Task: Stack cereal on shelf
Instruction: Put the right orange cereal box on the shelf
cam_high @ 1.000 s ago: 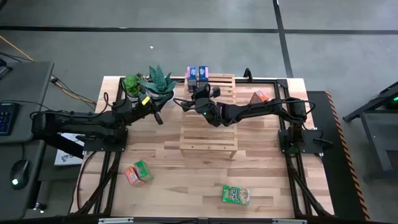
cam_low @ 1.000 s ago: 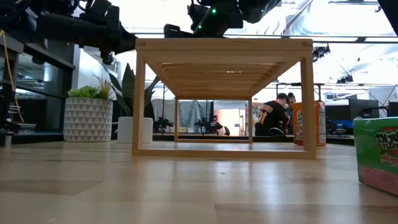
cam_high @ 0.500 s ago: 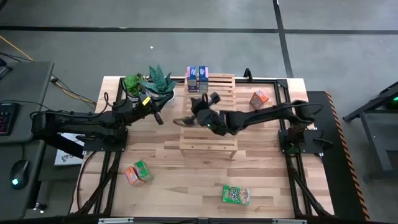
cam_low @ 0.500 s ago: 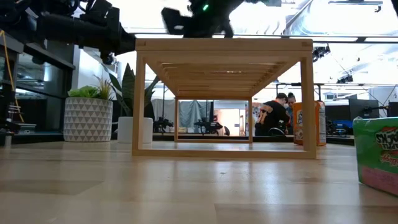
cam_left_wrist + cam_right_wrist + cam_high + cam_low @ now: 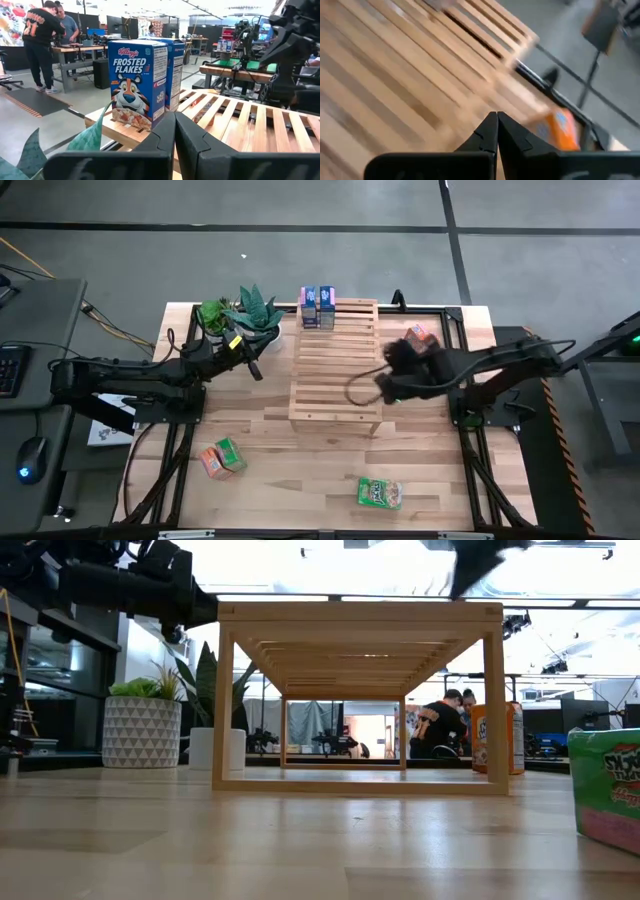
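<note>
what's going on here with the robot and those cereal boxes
Two small blue cardboard cereal boxes stand side by side at the far end of the large light-wood slatted shelf. The right hand, shut and empty, is beside the shelf's right edge, near an orange box on the table. The left hand waits shut by the potted plants. An orange and a green box together and another green box lie on the near tabletop, not yet shelved.
</note>
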Tool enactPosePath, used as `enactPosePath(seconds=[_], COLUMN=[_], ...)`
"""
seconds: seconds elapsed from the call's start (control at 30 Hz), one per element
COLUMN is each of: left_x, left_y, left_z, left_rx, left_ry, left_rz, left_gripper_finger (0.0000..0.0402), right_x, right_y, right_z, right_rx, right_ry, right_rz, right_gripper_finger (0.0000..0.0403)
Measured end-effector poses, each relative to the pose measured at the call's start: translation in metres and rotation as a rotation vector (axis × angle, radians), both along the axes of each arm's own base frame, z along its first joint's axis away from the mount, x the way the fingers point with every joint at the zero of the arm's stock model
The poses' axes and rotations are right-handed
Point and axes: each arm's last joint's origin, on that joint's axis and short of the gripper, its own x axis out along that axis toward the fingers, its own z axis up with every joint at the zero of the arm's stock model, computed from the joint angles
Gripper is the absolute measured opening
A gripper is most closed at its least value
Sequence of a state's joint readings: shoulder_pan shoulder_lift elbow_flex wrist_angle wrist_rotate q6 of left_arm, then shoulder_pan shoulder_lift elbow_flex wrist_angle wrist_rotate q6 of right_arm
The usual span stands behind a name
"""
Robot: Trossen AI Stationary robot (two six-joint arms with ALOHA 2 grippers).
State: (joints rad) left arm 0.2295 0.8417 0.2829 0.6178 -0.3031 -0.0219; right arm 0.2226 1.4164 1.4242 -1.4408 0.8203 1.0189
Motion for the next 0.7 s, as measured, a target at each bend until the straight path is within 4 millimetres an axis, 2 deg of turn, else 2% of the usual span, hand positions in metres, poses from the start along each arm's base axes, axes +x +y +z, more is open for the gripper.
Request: enactPosePath(seconds=[0.07,0.17,0.27,0.43,0.57,0.7], left_x=[0.000,0.000,0.000,0.000,0.000,0.000], left_y=[0.000,0.000,0.000,0.000,0.000,0.000], left_z=[0.001,0.001,0.002,0.002,0.001,0.001], left_rx=[0.002,0.003,0.001,0.002,0.002,0.003], left_ry=[-0.007,-0.014,-0.017,-0.017,-0.015,-0.015], left_rz=[0.000,-0.001,-0.001,-0.004,-0.003,-0.003], left_gripper_finger=[0.0000,0.0000,0.0000,0.0000,0.0000,0.0000], right_x=[-0.017,-0.026,-0.026,-0.028,-0.033,-0.034], right_y=[0.000,-0.003,-0.013,-0.044,-0.073,-0.105], right_z=[0.003,0.005,0.002,-0.017,-0.027,-0.028], right_rx=[0.041,0.120,0.137,0.141,0.157,0.201], right_ry=[0.012,-0.048,-0.074,0.056,0.134,0.139], right_rz=[-0.076,-0.114,-0.151,-0.246,-0.335,-0.357], right_gripper_finger=[0.0000,0.0000,0.0000,0.0007,0.0045,0.0115])
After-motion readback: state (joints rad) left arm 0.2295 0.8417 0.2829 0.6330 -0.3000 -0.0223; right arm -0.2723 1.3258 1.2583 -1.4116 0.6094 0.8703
